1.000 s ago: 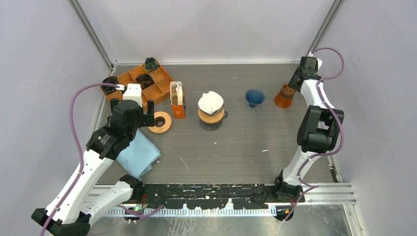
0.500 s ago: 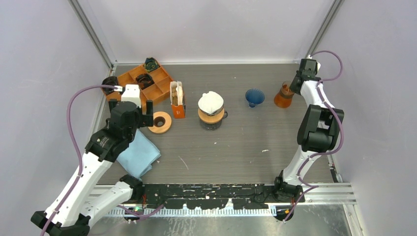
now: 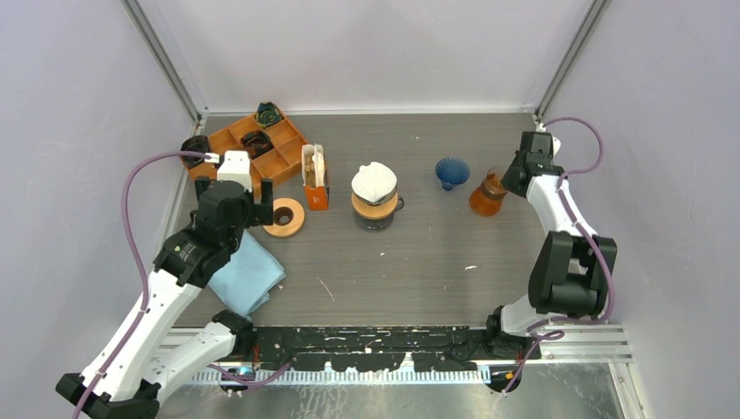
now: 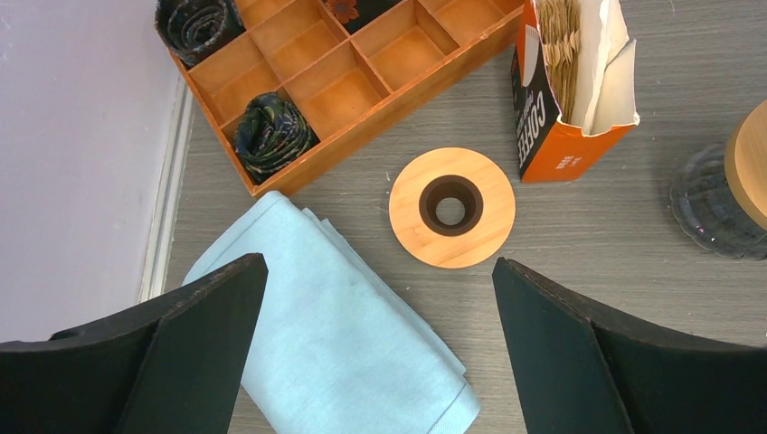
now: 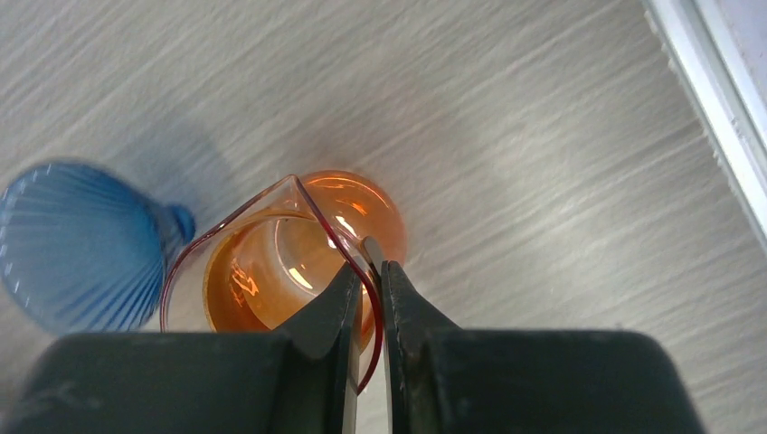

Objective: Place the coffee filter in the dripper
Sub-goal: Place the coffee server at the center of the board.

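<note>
The jaws of the right gripper (image 5: 362,262) were pressed almost together, pinching the thin rim of the orange glass vessel (image 5: 271,280); that vessel leaned at a tilt near the right edge of the table (image 3: 419,262), just beside the blue ridged dripper (image 3: 452,171). The left gripper (image 4: 375,267) had its jaws spread wide and gripped nothing; it hovered over the wooden ring (image 4: 451,207) and the folded blue cloth (image 4: 344,353), toward the table's left edge.

The brown coffee filters (image 4: 563,54) stood packed in their orange box (image 4: 543,127), just beside the ring and near the compartment tray (image 4: 362,72) in the far left corner; a white paper filter (image 3: 373,179) sat on top of the glass carafe (image 3: 377,214) near the table's middle.

By my reading the task was barely begun; no filter was in either gripper, and neither the blue dripper nor the orange vessel showed any paper inside; whether the orange piece or the blue one was meant to receive the filter I could not tell. What seemed left was nearly everything; the orange vessel had to be set down upright, a filter fetched, and that filter seated in the cone.
</note>
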You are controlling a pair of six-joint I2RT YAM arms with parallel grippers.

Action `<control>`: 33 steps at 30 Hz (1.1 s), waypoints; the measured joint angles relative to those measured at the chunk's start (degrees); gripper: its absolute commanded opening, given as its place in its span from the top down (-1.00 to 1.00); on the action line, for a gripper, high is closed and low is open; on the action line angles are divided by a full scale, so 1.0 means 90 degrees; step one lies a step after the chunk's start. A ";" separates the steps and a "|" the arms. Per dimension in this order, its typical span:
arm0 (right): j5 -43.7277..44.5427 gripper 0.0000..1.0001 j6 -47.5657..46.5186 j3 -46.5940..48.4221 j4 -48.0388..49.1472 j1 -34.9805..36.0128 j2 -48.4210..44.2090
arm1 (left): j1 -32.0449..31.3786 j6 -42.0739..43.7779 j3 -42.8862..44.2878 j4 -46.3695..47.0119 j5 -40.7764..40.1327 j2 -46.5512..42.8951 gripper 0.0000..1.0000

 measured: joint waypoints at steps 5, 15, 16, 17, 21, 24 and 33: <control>0.0002 0.98 0.0155 -0.0588 -0.0231 0.0474 -0.1039 | 0.0000 -0.0005 -0.0029 0.0022 0.0022 0.0051 -0.98; 0.0211 0.98 0.0238 -0.1258 -0.0746 0.2251 -0.2611 | 0.0000 -0.0024 -0.0175 0.0199 0.0102 0.0024 -0.98; 0.0240 0.98 0.0248 -0.1324 -0.0806 0.2424 -0.2708 | 0.0000 -0.0024 -0.0202 0.0226 0.0112 0.0000 -0.98; 0.0267 0.98 0.0250 -0.1399 -0.0882 0.2657 -0.2817 | 0.0000 -0.0024 -0.0228 0.0255 0.0119 -0.0027 -0.98; 0.0262 0.98 0.0245 -0.1571 -0.1122 0.3461 -0.3186 | 0.0005 -0.0027 -0.0240 0.0304 0.0121 -0.0051 -0.98; 0.0202 0.98 0.0221 -0.1625 -0.1112 0.4027 -0.3373 | 0.0007 -0.0027 -0.0240 0.0311 0.0121 -0.0039 -0.98; 0.0005 0.98 -0.0017 -0.1685 -0.0852 0.5581 -0.3368 | 0.0056 -0.0029 -0.0245 0.0335 0.0109 0.0010 -0.98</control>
